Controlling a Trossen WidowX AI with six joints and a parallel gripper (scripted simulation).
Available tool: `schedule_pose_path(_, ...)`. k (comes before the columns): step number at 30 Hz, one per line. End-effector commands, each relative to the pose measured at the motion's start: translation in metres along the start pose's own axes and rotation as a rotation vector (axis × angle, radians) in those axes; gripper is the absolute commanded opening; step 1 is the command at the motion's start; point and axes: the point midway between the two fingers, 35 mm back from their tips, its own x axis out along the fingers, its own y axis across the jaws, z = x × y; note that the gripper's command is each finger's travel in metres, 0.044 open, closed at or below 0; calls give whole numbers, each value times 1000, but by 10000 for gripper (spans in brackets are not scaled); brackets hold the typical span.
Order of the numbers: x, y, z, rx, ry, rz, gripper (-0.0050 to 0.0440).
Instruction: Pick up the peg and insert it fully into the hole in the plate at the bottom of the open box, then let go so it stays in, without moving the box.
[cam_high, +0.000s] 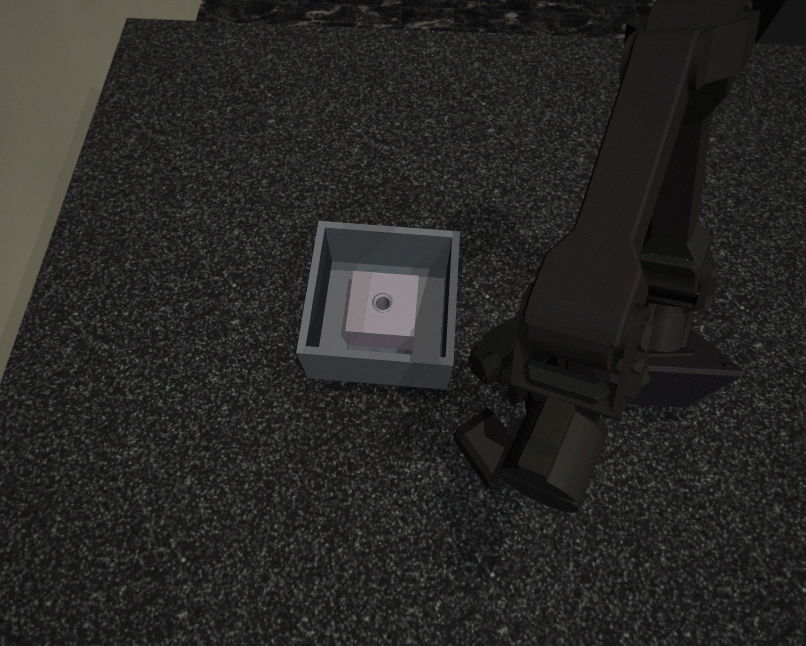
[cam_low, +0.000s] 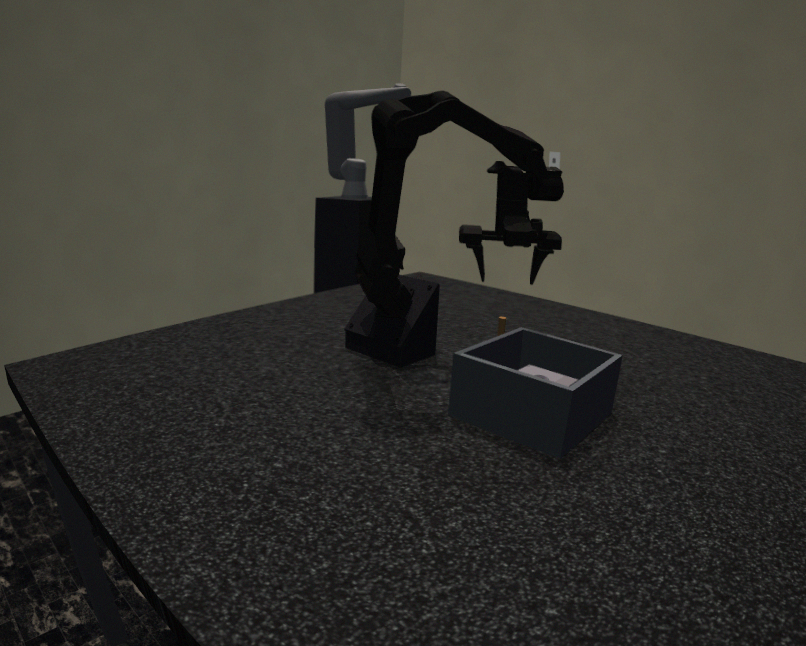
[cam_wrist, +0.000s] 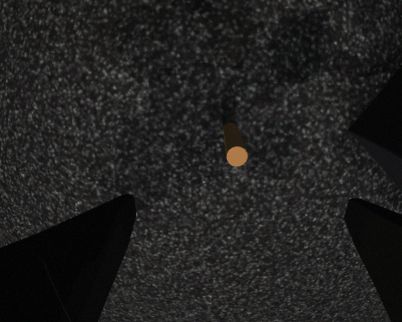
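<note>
From the top view we see our arm (cam_high: 625, 222) covering the spot beneath the gripper, so the peg is hidden here; the box (cam_high: 378, 370) sits off to the side of the wrist, with the plate (cam_high: 380, 306) and its hole (cam_high: 382, 302) open to view and nothing in it.

From the exterior view our gripper (cam_low: 505, 265) hangs high, fingers pointing down and spread wide with nothing between them. The peg (cam_low: 501, 324) stands upright on the table (cam_low: 269, 484) well below the fingertips, just beside the box's far wall and outside it.

From the wrist view we look nearly straight down on the peg's round top (cam_wrist: 237, 156), which lies between the two dark fingers, slightly forward of centre.

We judge this to be the approach before the pick. Next we need a straight descent, keeping the peg centred, then a close on its shaft without nudging the box.
</note>
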Motion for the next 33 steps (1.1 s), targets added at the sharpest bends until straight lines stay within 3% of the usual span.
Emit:
schedule_pose_path(1, 4, -2, -2, -19, -7, -14, 440)
schedule_pose_path(5, 36, -2, -2, -19, -7, -14, 440)
schedule_pose_path(33, 72, -2, -2, -19, -6, -13, 440)
